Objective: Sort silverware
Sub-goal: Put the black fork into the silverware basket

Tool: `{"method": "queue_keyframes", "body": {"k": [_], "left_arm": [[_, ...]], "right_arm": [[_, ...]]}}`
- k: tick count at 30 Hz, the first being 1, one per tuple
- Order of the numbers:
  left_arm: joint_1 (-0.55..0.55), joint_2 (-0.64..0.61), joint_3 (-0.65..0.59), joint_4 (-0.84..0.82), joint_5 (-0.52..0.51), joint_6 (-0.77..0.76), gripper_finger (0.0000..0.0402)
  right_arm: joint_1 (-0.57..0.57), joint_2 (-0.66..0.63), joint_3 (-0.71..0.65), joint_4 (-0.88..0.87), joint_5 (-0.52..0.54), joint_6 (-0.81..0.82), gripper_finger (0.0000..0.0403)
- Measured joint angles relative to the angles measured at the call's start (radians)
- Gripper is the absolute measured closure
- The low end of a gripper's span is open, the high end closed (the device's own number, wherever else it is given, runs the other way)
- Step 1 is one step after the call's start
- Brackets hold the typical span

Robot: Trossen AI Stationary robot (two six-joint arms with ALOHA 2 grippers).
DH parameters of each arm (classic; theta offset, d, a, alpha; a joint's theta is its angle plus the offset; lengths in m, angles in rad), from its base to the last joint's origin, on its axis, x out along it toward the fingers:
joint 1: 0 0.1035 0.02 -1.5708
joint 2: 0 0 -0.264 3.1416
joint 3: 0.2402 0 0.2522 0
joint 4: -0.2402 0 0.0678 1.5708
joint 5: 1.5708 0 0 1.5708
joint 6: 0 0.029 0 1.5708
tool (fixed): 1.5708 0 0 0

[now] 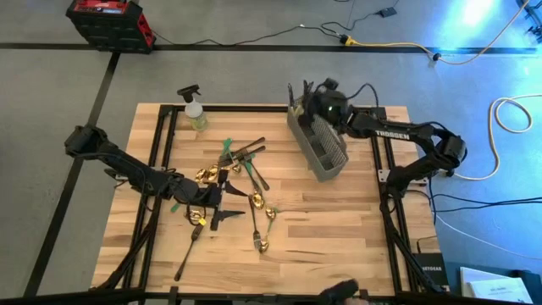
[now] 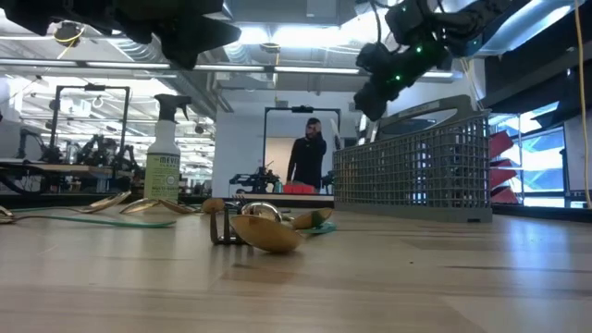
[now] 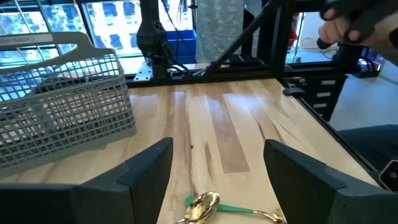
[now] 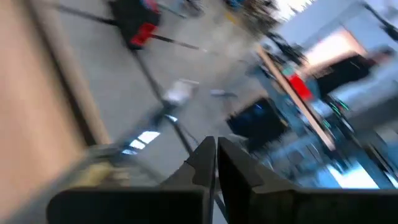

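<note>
The silverware lies scattered on the middle of the wooden table: gold, green-handled and dark pieces, with a fork nearer the near edge. My left gripper hovers open over the left part of the scatter. In the left wrist view, the left gripper has a gold spoon with a green handle on the table below its fingers. My right gripper is raised above the far end of the grey mesh caddy. Its fingers are shut, and nothing shows between them.
A spray bottle stands near the table's far-left corner. The caddy stands on the right, with dark pieces upright at its far end. A gold spoon lies in front in the low view. A person stands far behind, and a hand shows beyond the table.
</note>
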Motion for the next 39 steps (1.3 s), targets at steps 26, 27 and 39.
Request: {"method": "queue_keyframes", "body": {"k": [26,27,39], "left_arm": [[0.027,0.013,0.000,-0.119,-0.055,-0.044,0.0164],[0.028,0.021,0.000,-0.120,-0.055,-0.044,0.0164],[0.133,0.153,0.000,-0.115,-0.153,-0.073,0.0164]], "right_arm": [[0.554,-0.279,0.000,-0.266,-0.003,0.168,0.0402],[0.579,-0.275,0.000,-0.295,-0.008,0.186,0.0402],[0.799,-0.157,0.000,-0.455,-0.147,0.187,0.0402]]}}
